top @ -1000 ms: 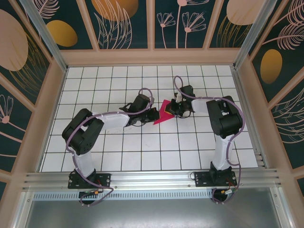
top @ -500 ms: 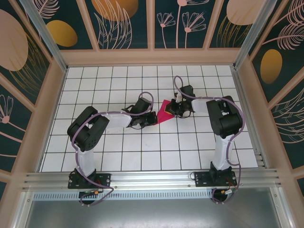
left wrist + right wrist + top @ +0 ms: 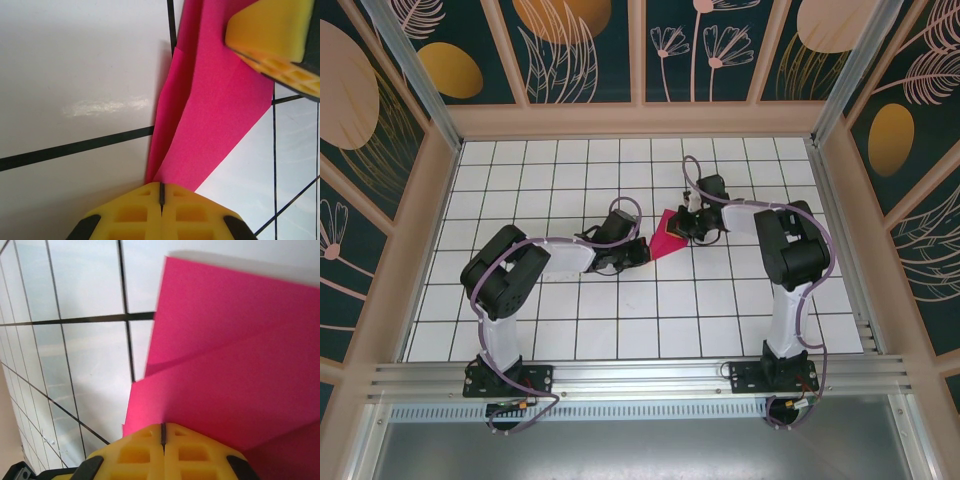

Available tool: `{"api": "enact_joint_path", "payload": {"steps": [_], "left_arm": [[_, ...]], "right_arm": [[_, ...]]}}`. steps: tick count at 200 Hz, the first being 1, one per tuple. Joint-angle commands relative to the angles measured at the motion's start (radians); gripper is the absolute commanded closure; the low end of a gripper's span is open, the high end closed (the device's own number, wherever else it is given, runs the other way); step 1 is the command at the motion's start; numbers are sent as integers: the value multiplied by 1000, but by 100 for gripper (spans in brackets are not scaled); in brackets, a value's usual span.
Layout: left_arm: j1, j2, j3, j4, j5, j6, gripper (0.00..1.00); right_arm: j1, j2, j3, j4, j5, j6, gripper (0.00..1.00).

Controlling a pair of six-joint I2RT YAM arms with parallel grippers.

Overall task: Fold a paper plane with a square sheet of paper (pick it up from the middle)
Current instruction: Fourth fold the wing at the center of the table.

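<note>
The square sheet of paper [image 3: 667,238] is magenta-pink and lies folded into a pointed wedge on the white grid table [image 3: 570,320], between my two grippers. My left gripper [image 3: 645,247] sits at the wedge's lower left point. In the left wrist view its yellow jaws [image 3: 161,190] are shut, with their tips at the narrow end of the paper [image 3: 215,110], where a long crease runs away from them. My right gripper [image 3: 686,226] is at the paper's right edge. Its jaws [image 3: 162,432] are shut too, tips down on the paper [image 3: 235,365], and one right fingertip [image 3: 270,30] shows in the left wrist view.
Wooden side walls [image 3: 430,200] fence the table on the left, right and back. An aluminium rail [image 3: 640,380] carrying both arm bases runs along the near edge. Bare grid tiles lie all around the paper.
My left gripper has come down at the paper's lower left point, and its elbow has drawn in. The visible paper looks narrower. The right arm has barely moved.
</note>
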Motion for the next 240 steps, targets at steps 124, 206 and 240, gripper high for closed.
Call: {"api": "enact_joint_path", "payload": {"steps": [124,206,240], "left_arm": [[2,31,-54,-142,-63,-89,100],[1,28,-57,-165,-57,-72,100],[2,26,-70,-168,-42,-67,100]], "right_arm": [[110,-71,-132,98,-81,8,100],[93,21,-50,16,-3,-30,100],[33,50,-19,11,18,-47,100]]}}
